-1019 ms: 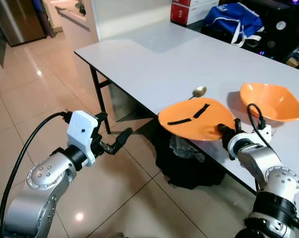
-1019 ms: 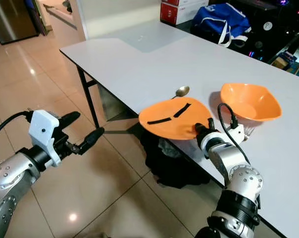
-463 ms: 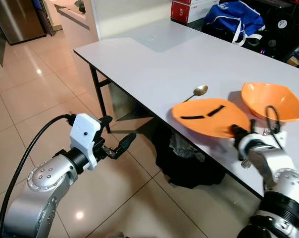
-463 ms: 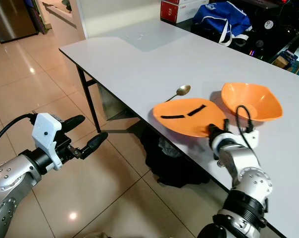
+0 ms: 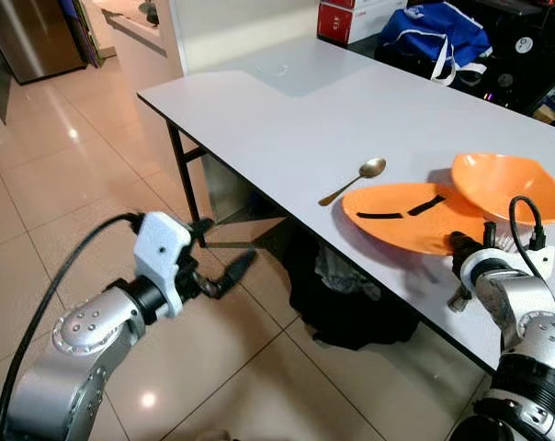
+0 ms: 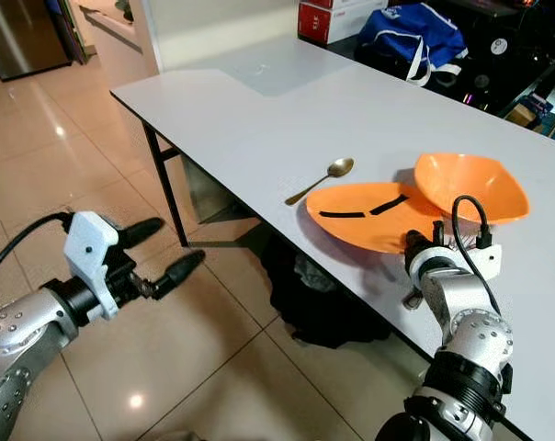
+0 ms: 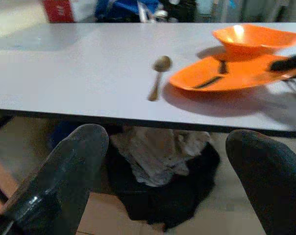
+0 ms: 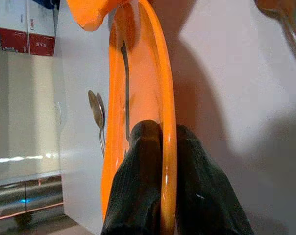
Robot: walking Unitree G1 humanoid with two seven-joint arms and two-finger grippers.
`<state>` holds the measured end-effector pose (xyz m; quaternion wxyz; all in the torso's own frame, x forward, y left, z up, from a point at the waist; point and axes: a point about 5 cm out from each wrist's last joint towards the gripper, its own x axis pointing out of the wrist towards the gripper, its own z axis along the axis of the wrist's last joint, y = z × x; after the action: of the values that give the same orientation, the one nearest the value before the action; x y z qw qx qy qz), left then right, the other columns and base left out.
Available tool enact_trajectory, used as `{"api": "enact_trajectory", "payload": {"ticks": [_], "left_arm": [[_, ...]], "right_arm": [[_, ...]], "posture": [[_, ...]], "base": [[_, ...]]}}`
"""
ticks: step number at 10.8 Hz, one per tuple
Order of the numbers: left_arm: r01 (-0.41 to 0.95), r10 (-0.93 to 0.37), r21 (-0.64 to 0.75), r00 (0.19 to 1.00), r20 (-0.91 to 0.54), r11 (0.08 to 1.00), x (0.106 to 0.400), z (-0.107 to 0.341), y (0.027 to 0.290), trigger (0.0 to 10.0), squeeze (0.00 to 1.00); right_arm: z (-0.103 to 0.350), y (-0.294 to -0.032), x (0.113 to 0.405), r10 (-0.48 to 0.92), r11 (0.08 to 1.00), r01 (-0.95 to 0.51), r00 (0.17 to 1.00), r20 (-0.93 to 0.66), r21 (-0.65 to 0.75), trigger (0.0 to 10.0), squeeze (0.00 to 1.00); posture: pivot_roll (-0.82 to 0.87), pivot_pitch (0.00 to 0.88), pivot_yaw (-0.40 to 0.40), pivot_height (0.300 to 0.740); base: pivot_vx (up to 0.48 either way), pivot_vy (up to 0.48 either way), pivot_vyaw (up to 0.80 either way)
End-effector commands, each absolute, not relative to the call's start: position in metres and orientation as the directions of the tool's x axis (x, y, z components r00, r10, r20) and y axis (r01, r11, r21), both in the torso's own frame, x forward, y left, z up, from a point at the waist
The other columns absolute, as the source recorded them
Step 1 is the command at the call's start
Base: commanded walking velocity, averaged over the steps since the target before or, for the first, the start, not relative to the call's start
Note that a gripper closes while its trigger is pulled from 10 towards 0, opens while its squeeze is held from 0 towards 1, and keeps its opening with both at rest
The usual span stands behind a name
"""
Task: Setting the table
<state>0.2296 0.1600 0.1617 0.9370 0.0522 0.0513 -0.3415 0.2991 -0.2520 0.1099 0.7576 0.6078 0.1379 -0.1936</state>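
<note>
The right gripper (image 8: pixel 160 205) has its jaws pinched on the near rim of the orange plate (image 5: pixel 411 216), one finger above the rim and one below, as the right wrist view makes plain. From those jaws the plate stretches away across the tabletop (image 5: pixel 287 119), lying close to flat and held just clear of the surface, to judge by the shadow beneath it; its near edge sits a little in from the tabletop's front border, and much of the plate lies beside the jaws, to their left. Two dark marks show on the plate's face; what they are cannot be told. Just past the plate's far side, toward the robot's right, stands the orange bowl (image 5: pixel 507 184), its rim meeting or overlapping the plate's edge. Off the plate's far left corner lies the spoon (image 6: pixel 322 178), its long axis running slantwise with the bowl end farther from the jaws and the handle pointing back toward the tabletop's edge. The left gripper (image 7: pixel 172 166) hangs well apart, out over the floor (image 5: pixel 66 184) in front of the tabletop, its jaws spread wide and empty. The right arm is clearly the nearer one, and setting the plate down likely calls for lowering it and releasing.
</note>
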Motion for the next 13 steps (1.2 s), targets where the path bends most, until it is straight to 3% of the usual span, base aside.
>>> {"api": "enact_trajectory", "payload": {"ticks": [1, 5, 6, 7, 13], "left_arm": [[0.688, -0.676, 0.04, 0.721, -0.151, 0.725, 0.223, 0.161, 0.156, 10.0, 0.0], [0.709, -0.694, 0.04, 0.699, -0.173, 0.704, 0.221, 0.16, 0.155, 10.0, 0.0], [0.711, -0.696, 0.038, 0.697, -0.175, 0.702, 0.22, 0.16, 0.155, 10.0, 0.0], [0.712, -0.697, 0.037, 0.696, -0.175, 0.701, 0.22, 0.16, 0.155, 10.0, 0.0], [0.712, -0.694, 0.046, 0.696, -0.183, 0.701, 0.221, 0.16, 0.156, 10.0, 0.0]], "right_arm": [[0.103, -0.25, 0.298, -0.134, 0.201, 0.498, 0.867, -0.48, 0.844, 10.0, 0.0], [0.082, -0.245, 0.292, -0.156, 0.235, 0.589, 0.808, -0.568, 0.773, 10.0, 0.0], [0.079, -0.245, 0.291, -0.159, 0.233, 0.599, 0.8, -0.578, 0.766, 10.0, 0.11], [0.076, -0.245, 0.29, -0.161, 0.235, 0.613, 0.79, -0.592, 0.754, 10.0, 1.0], [0.07, -0.242, 0.293, -0.186, 0.292, 0.646, 0.761, -0.621, 0.705, 10.0, 1.0]], "posture": [[0.09, 0.004, 0.001, 0.74], [0.09, 0.0, 0.0, 0.74], [0.09, 0.0, 0.0, 0.74], [0.09, 0.0, -0.001, 0.74], [0.09, 0.0, 0.001, 0.74]], "base": [[0.0, 0.0, 0.0], [0.0, 0.0, 0.0], [0.0, 0.0, 0.0], [0.0, 0.0, 0.0], [0.0, 0.0, 0.0]]}}
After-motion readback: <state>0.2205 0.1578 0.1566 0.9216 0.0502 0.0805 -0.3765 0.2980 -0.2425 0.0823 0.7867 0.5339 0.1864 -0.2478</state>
